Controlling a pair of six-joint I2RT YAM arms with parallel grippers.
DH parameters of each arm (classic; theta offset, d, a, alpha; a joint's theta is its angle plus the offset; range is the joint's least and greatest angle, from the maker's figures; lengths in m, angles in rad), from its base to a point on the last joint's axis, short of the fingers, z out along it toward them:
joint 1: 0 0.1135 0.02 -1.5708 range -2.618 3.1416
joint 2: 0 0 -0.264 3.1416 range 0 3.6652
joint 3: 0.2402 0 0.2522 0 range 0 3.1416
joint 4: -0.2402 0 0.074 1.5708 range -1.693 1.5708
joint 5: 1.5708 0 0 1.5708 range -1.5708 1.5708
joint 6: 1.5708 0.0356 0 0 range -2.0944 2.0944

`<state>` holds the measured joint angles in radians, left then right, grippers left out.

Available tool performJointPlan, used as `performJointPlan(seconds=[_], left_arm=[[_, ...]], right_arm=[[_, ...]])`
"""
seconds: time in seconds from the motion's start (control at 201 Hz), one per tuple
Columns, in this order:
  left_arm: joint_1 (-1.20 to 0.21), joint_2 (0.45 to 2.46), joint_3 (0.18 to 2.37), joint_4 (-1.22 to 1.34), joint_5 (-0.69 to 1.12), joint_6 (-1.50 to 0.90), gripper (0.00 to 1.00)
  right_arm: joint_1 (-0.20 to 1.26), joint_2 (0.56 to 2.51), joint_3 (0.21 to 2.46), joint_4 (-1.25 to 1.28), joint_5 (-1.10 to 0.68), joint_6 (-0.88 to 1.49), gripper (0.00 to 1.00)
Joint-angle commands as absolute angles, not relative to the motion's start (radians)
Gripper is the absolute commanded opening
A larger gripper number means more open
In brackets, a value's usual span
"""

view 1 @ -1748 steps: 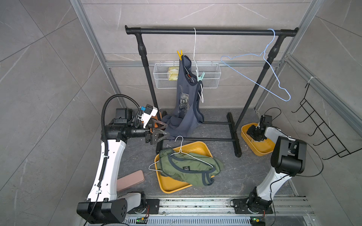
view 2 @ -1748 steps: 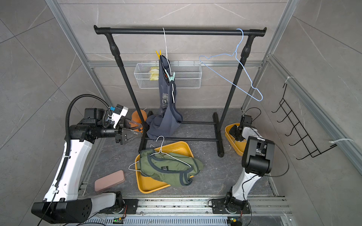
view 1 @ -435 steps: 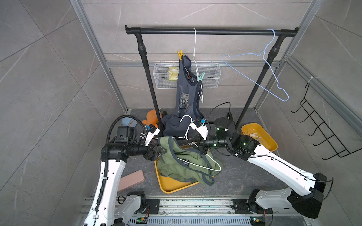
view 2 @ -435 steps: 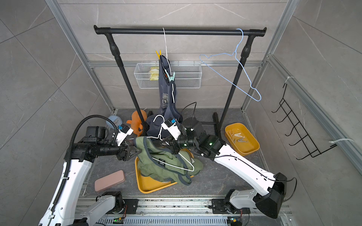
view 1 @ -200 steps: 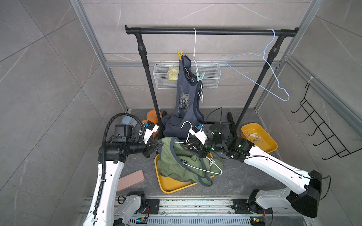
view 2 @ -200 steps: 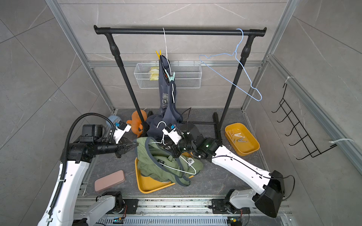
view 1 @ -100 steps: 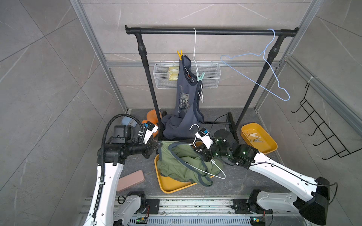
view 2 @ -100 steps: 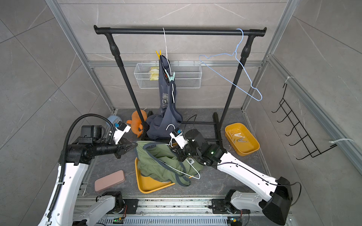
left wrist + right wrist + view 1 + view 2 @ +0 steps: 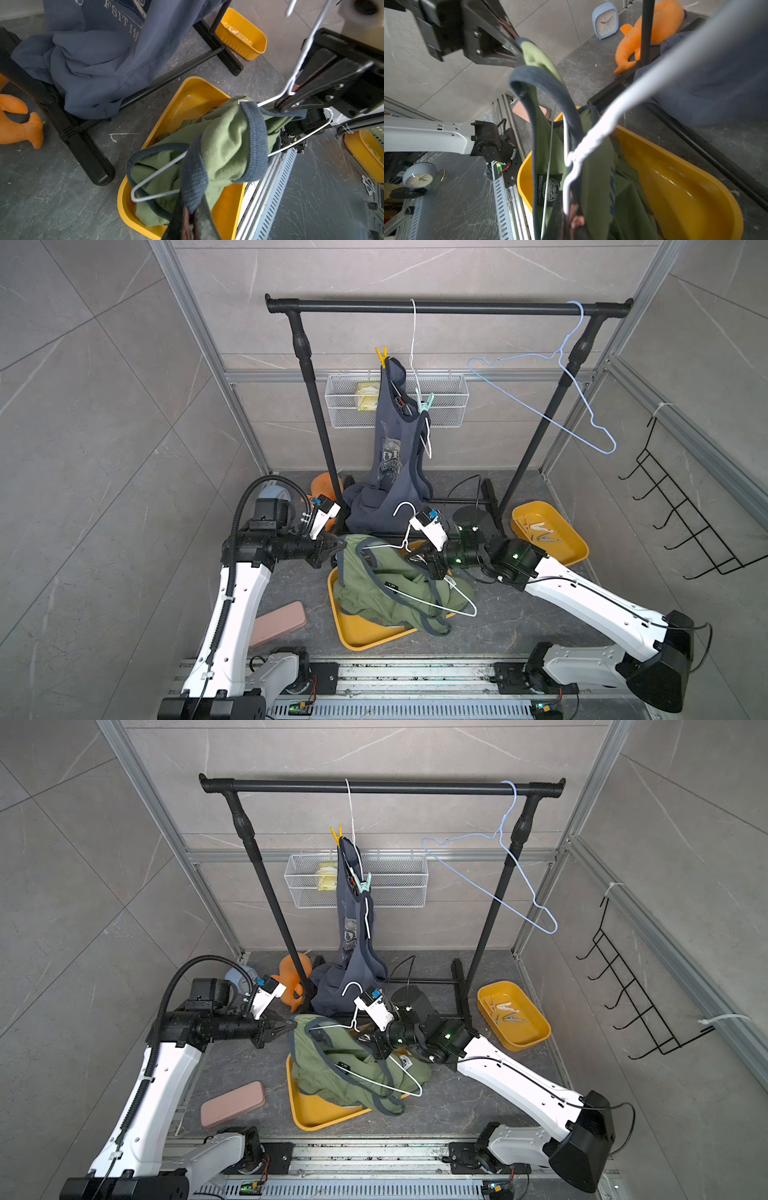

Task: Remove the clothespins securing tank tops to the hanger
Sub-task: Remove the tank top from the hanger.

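Two white arms, tools facing each other at mid-frame.
Left black tool (image 9: 338, 545), on the left arm (image 9: 237, 601) from lower left, pinches the olive green tank top (image 9: 374, 585); right black tool (image 9: 413, 558), on the right arm (image 9: 590, 605) from lower right, clamps the white wire hanger (image 9: 384, 546).

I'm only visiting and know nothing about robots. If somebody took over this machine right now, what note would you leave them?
Left gripper: shut on the dark trim of the olive tank top.
Right gripper: shut on the white hanger threaded through that top, above the large yellow tray.
Done: loose clothespins lie in the small yellow tray; none shows on the olive top.
Left: the yellow clothespin and mint clothespin grip the blue tank top hanging from the rack.
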<state>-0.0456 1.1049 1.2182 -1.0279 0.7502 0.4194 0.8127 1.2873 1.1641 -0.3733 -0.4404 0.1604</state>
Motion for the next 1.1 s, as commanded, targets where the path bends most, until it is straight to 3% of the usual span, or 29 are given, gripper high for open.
performJointPlan(seconds=[0.0,0.105,0.582,0.732,0.856,1.005,1.095], left_arm=[[-0.044,1.108,1.216,-1.019,0.779,0.495,0.0],[-0.044,1.084,1.209,-1.019,0.812,0.537,0.0],[-0.044,1.073,1.251,-1.132,0.899,0.739,0.66],[-0.044,1.088,1.283,-1.183,0.903,0.811,0.7],[-0.044,1.095,1.3,-1.251,0.936,0.873,0.56],[-0.045,1.102,1.304,-1.31,0.977,0.905,0.01],[-0.044,1.1,1.304,-1.332,0.992,0.918,0.0]], right_arm=[[0.81,1.323,1.224,-0.343,-0.535,0.158,0.0],[0.81,1.359,1.261,-0.338,-0.579,0.155,0.0],[0.81,1.417,1.411,-0.448,-0.694,0.073,0.0],[0.811,1.413,1.427,-0.466,-0.714,0.052,0.0],[0.81,1.414,1.427,-0.46,-0.709,0.049,0.0],[0.81,1.433,1.442,-0.45,-0.699,0.049,0.0],[0.81,1.459,1.476,-0.466,-0.692,0.04,0.0]])
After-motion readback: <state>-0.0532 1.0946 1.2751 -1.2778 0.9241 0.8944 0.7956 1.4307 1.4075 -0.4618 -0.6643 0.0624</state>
